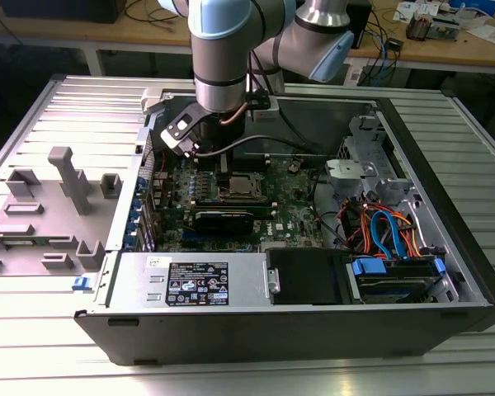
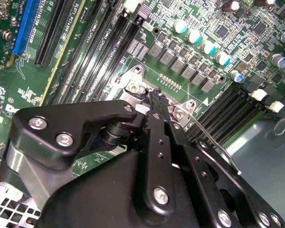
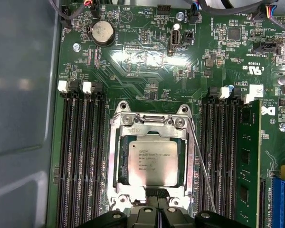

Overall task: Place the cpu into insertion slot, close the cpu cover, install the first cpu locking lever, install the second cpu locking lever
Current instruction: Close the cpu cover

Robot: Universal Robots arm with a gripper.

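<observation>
The cpu [image 3: 153, 163] lies flat in the insertion slot [image 3: 115, 197], its silver top showing through the window of the cpu cover [image 3: 152, 130], which lies down around it. My gripper [image 3: 157, 203] is shut, its black fingertips together at the edge of the cover's frame; in the second wrist view the gripper [image 2: 154, 97] meets the silver frame. A thin wire locking lever [image 3: 202, 166] slants away from one side of the slot, standing free of it. In the exterior view my gripper [image 1: 224, 169] hangs just over the cpu [image 1: 238, 188] inside the open computer case.
Black memory slots [image 3: 80, 156] flank the socket, with one green memory stick [image 3: 247, 156] seated. A coin battery [image 3: 101, 31] sits on the board. A long black card [image 1: 223, 219], coloured cables [image 1: 388, 231] and the case walls [image 1: 445, 190] surround the board. A grey fixture [image 1: 62, 202] lies outside.
</observation>
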